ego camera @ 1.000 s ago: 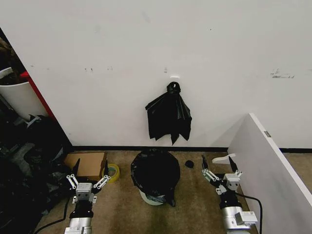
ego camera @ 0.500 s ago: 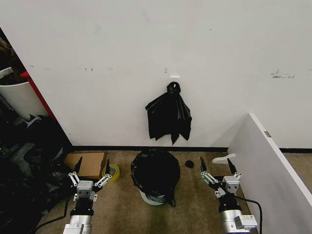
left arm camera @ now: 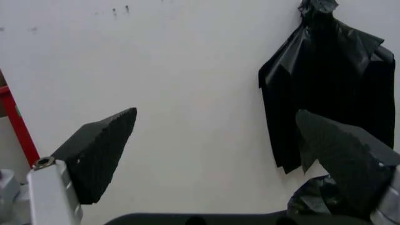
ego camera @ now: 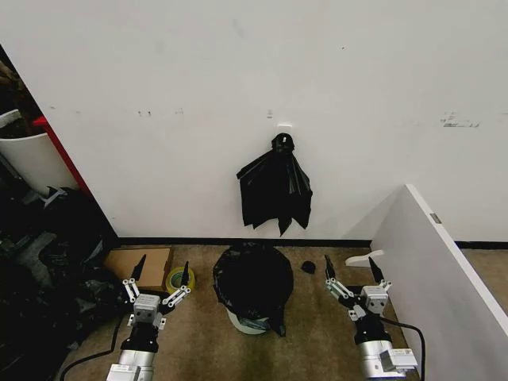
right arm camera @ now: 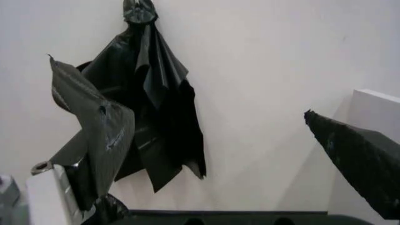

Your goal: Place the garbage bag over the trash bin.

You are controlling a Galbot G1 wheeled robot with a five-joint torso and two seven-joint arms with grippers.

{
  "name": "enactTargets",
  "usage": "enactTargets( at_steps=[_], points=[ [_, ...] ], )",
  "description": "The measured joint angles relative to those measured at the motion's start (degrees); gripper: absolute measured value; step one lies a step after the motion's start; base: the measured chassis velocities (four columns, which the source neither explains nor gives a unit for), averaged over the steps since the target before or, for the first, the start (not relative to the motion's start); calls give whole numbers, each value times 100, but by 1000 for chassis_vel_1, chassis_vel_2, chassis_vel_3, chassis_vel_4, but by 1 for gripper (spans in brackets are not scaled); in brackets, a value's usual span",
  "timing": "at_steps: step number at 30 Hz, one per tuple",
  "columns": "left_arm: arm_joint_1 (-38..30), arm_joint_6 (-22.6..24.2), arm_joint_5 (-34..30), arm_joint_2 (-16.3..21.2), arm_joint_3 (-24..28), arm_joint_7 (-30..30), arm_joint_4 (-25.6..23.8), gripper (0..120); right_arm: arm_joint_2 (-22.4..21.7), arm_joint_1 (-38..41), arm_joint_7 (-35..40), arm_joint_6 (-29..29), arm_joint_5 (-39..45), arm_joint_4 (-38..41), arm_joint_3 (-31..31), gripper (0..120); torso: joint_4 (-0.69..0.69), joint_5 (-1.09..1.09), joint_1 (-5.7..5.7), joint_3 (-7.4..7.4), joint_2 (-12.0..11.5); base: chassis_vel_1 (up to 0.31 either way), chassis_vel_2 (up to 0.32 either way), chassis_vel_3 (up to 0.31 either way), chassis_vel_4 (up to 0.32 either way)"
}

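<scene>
Low centre of the head view, the garbage bag (ego camera: 252, 279) drapes the trash bin (ego camera: 244, 321); it looks thin, floppy and slippery, so I'd pinch its gathered rim, with my left gripper (ego camera: 159, 278) and right gripper (ego camera: 348, 268) spread wide either side.

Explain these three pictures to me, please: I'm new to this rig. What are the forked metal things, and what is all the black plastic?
The forked things are the robot's two grippers, seen from a camera on its head. The left gripper and right gripper both point at the wall, high above the carpet, fingers spread, holding nothing. The other two pictures come from cameras on each wrist, looking out between that gripper's dark fingers toward the wall.

Between the grippers stands the trash bin, a cream bucket already draped in the garbage bag. Only a bit of the bucket shows at the bottom. Above it, a knotted black bunch hangs from a hook on the wall. A cardboard box and a tape roll lie on the floor to the left.
</scene>
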Motion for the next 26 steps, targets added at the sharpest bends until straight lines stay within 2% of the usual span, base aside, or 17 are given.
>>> enactTargets(
  at_steps=[12, 26],
  points=[
    [-21, -15, 46, -113, -27, -243, 112, 100, 142, -22, -1, 78, -89, -78, 8, 100, 1, 0, 0, 0, 0, 0, 0, 0, 0],
    [-31, 14, -146, 190, -65, -379, 142, 100, 483, -299, -20, 166, -556, 199, -19, 100, 0, 0, 0, 0, 0, 0, 0, 0, 0]
  ],
)
